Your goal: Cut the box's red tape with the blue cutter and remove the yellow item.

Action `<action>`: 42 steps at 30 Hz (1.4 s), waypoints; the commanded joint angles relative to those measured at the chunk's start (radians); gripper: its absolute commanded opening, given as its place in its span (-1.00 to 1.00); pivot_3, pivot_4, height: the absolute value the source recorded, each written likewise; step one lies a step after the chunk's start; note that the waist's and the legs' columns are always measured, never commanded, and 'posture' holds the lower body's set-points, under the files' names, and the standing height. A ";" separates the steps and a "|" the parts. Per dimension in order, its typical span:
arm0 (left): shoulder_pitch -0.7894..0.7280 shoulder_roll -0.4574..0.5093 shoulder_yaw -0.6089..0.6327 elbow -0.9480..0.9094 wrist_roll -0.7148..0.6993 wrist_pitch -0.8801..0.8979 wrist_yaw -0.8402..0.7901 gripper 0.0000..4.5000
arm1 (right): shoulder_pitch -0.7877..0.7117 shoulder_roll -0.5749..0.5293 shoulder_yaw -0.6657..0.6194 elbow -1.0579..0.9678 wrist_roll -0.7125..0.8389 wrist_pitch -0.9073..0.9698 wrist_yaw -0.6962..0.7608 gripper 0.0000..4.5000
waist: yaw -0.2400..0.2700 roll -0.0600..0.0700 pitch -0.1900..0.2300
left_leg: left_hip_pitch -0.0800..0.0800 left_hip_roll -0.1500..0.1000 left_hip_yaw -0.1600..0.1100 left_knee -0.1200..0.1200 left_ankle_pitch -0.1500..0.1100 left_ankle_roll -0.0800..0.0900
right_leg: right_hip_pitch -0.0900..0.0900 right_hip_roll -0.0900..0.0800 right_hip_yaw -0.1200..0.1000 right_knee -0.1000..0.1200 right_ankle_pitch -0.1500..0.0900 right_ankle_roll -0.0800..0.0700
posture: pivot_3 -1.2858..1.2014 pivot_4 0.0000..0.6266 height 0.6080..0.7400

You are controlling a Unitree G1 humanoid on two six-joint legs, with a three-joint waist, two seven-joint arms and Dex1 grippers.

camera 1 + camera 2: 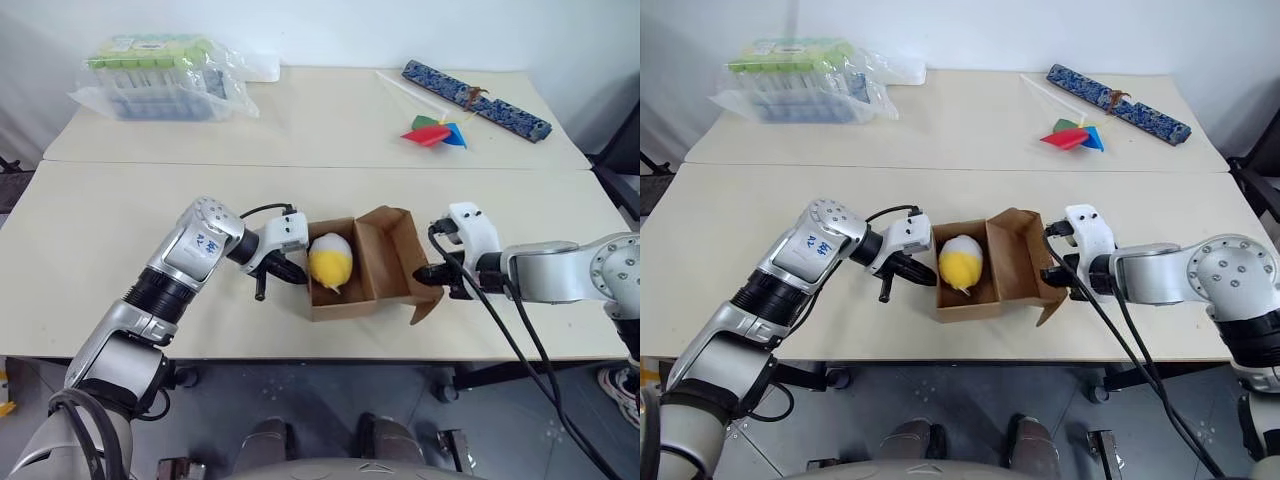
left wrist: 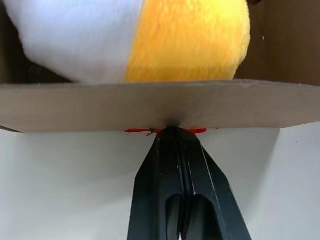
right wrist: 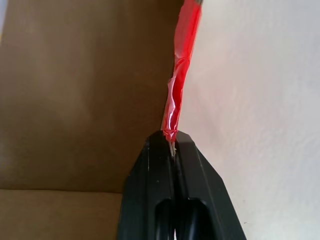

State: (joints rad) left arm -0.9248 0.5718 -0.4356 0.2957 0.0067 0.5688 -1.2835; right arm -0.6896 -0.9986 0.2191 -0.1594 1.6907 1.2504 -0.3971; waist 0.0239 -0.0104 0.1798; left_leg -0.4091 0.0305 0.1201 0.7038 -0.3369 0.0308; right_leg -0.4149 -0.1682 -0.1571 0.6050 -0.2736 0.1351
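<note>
the brown cardboard box [image 1: 360, 265] sits open on the matte cream table [image 1: 120, 230], between the two grippers, its plain flaps folded outward and its raw edges showing. inside lies the yellow item [image 1: 330, 260], a soft, fuzzy egg-shaped plush, white on one half and bright yellow on the other, just beyond the left gripper's tips across the box wall.

the left gripper [image 2: 175, 137] has its two smooth black fingers pressed together, their tips against the outside of the box's side wall; a sliver of glossy red tape [image 2: 135, 131] runs along that wall right at the tips. a slim dark rod hangs beside this gripper in the head views, too small to name.

the right gripper [image 3: 172, 142] has its tapered black fingers all but together, nipping the end of a crinkled, shiny strip of red tape that runs away from the tips along the flap's edge.

well beyond both grippers lie a paper pinwheel [image 1: 437, 131], a long blue patterned strip [image 1: 476, 100] and a crumpled clear plastic bag [image 1: 165, 75].
</note>
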 commanded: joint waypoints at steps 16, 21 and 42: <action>-0.037 0.013 0.003 0.040 0.023 -0.041 -0.022 -1.00 | -0.007 -0.127 -0.128 -0.189 -0.580 -0.046 0.648 0.98 | 0.000 0.000 0.000 | 0.000 -0.001 0.000 0.000 0.000 0.000 | 0.000 0.000 0.000 0.000 0.000 0.000 | 0.03 -0.52 1.00; -0.040 0.028 0.013 0.068 0.033 -0.051 -0.025 -1.00 | -0.002 -0.185 -0.159 -0.153 -0.732 -0.127 0.821 0.98 | 0.000 0.000 0.000 | 0.001 -0.001 0.001 0.000 0.000 0.000 | 0.000 0.000 0.000 0.000 0.000 0.000 | 0.03 -0.52 1.00; -0.304 0.051 0.113 0.044 -0.056 -0.018 -0.123 0.92 | 0.165 -0.125 -0.389 -0.310 -0.819 -0.365 1.241 1.00 | 0.010 0.000 0.000 | 0.001 -0.001 0.000 0.001 0.000 0.000 | 0.002 0.000 0.000 0.000 0.000 0.000 | 0.03 -0.52 1.00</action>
State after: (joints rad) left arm -1.2015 0.6330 -0.3085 0.3755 -0.0407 0.5653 -1.3866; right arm -0.5295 -1.1268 -0.1323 -0.4383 0.8947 0.9296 0.8256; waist 0.0344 -0.0105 0.1799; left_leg -0.4078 0.0291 0.1204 0.7050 -0.3370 0.0304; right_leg -0.4132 -0.1677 -0.1567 0.6053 -0.2734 0.1355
